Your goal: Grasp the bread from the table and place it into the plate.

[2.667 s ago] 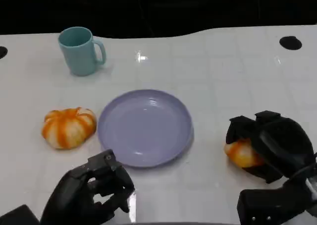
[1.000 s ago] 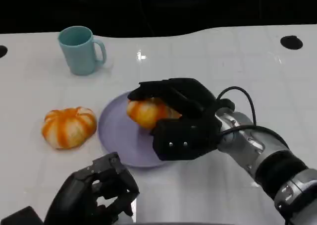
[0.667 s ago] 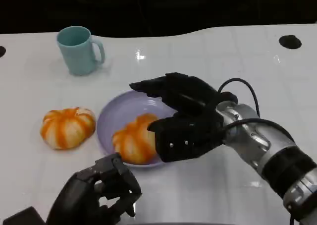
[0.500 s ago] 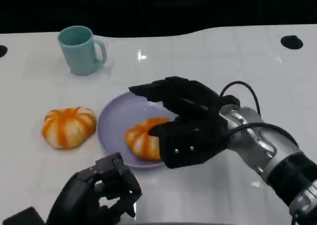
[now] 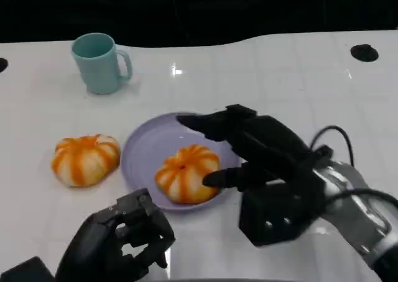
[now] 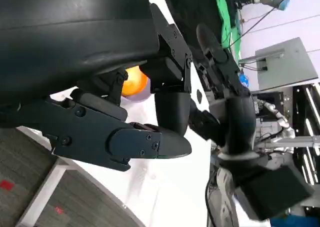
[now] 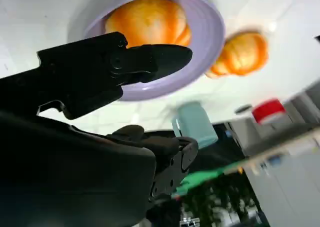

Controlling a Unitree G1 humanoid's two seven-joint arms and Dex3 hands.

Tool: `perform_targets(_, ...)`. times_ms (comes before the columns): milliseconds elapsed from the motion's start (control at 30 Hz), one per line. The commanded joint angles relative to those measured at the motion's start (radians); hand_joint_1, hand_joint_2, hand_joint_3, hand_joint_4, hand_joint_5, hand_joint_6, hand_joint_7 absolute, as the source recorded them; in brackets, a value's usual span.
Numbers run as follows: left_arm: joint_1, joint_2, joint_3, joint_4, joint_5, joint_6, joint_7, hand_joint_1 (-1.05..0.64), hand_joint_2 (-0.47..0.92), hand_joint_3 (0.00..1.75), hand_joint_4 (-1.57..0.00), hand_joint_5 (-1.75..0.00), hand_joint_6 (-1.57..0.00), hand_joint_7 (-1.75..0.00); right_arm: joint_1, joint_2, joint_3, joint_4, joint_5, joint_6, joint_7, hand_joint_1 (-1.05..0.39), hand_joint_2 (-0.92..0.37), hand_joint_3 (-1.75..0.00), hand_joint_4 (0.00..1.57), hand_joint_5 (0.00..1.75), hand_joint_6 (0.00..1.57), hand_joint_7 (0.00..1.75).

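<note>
Change: the right black many-fingered hand (image 5: pixel 261 164) has let go and pulled back toward the robot; half a second ago it hung right over the bread, a second ago it carried the bread above the plate, and before that it gripped it on the table at the right.
Table: the glossy white table (image 5: pixel 286 83) carries everything, with a small black round spot (image 5: pixel 364 53) near its far right edge.
Plate: the round lilac plate (image 5: pixel 146 148) sits mid-table, and the orange-and-white striped pumpkin-shaped bread (image 5: pixel 186 174) now lies inside it, on the near right part, resting free.
Right hand: fingers spread wide, holding nothing; the upper fingers reach over the plate's far right rim, and a lower finger points at the bread's right side, just beside it, whether touching I cannot tell. In the right wrist view the fingertips (image 7: pixel 167 58) stretch out over the plate with the bread beyond them.
Left hand: the left black many-fingered hand (image 5: pixel 118 241) rests low at the near left, fingers curled in on nothing, close to the plate's near rim, as before.
Second bread: another orange-and-white striped bun (image 5: pixel 86 159) sits on the table just left of the plate, unmoved.
Mug: a teal ceramic mug (image 5: pixel 98 63) stands upright at the far left, handle to the right.
</note>
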Motion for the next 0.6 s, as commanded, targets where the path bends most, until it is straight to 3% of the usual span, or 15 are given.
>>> perform_targets(33,-0.001,0.012,0.01,0.006,-0.016,0.004,-0.001,-0.53,0.92,0.31,-0.68,-1.75,-0.58,-1.57,0.105,-0.051,-0.054,-0.101,0.028,-0.039,-0.042,-0.56,-0.92,-0.21,0.12,0.8,0.38,0.1)
perform_targets(167,0.0,0.01,0.007,0.002,-0.012,0.01,0.004,-0.53,0.92,0.31,-0.69,-1.75,-0.59,-1.56,0.205,-0.09,-0.105,-0.203,0.035,-0.059,-0.059,-0.49,-0.92,-0.18,0.17,0.92,0.44,0.15)
perform_targets(300,0.005,0.006,0.003,-0.005,-0.014,0.013,0.004,-0.53,0.92,0.31,-0.69,-1.75,-0.59,-1.56,0.299,-0.152,-0.156,-0.289,0.037,-0.075,-0.049,-0.4,-0.92,-0.1,0.32,0.94,0.47,0.16)
perform_targets(400,0.009,0.004,-0.001,-0.007,-0.006,0.01,0.008,-0.53,0.92,0.31,-0.69,-1.75,-0.59,-1.56,0.359,-0.186,-0.192,-0.33,0.05,-0.11,-0.058,-0.34,-0.9,-0.06,0.45,0.98,0.58,0.22)
perform_targets(533,0.017,0.001,-0.008,-0.014,-0.001,0.011,0.011,-0.53,0.92,0.31,-0.68,-1.75,-0.59,-1.56,0.434,-0.204,-0.241,-0.361,0.068,-0.184,-0.099,-0.2,-0.88,-0.05,0.65,1.1,0.84,0.39)
perform_targets(600,0.02,0.0,-0.009,-0.016,-0.002,0.013,0.012,-0.53,0.92,0.31,-0.68,-1.75,-0.59,-1.56,0.466,-0.207,-0.259,-0.379,0.063,-0.201,-0.112,-0.15,-0.82,-0.17,0.7,1.23,0.87,0.62)
